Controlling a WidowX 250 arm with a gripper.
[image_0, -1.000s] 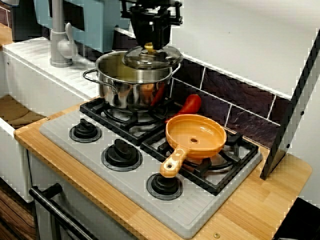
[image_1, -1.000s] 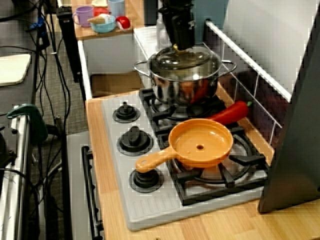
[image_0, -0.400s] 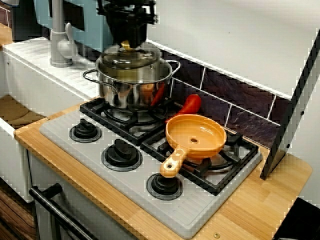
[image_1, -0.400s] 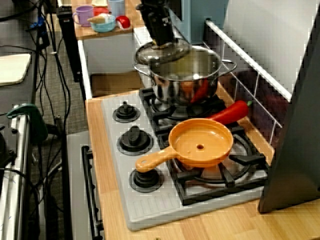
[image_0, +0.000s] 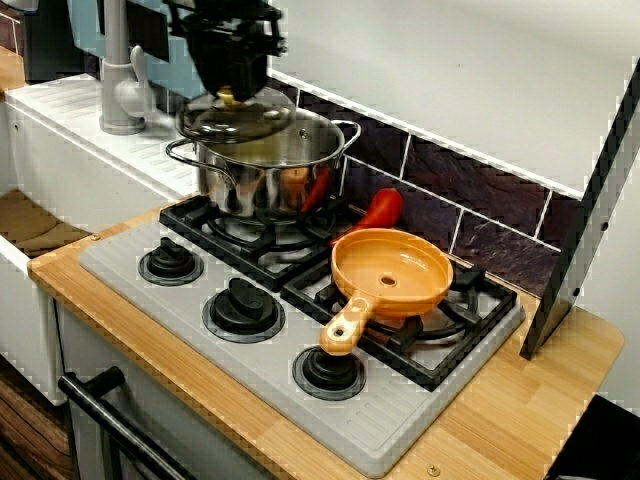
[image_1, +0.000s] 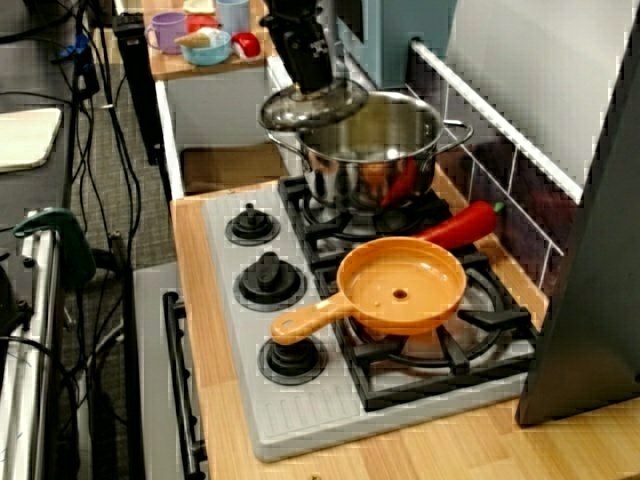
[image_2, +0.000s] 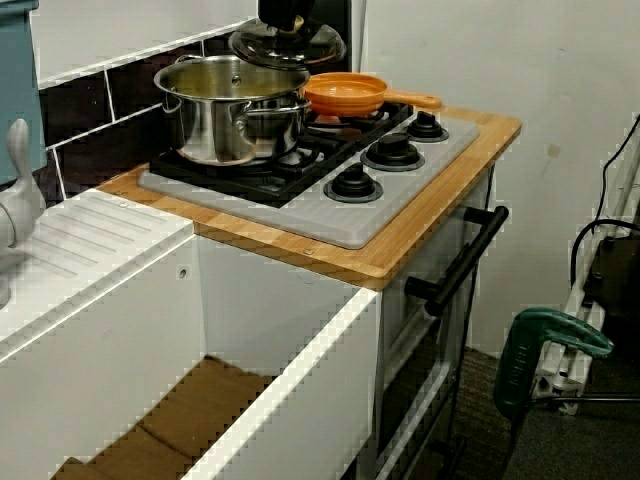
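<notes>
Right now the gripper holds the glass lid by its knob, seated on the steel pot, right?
No: the gripper holds the glass lid by its knob, but raised and offset over the rim of the steel pot, as the view from above shows.

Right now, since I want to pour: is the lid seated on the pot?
No, the tool holds the lid raised, off-centre above the pot.

Gripper (image_0: 229, 90) all black, matte; blocky body narrowing downward to short fingers; angular brackets and linkages at sides.
</notes>
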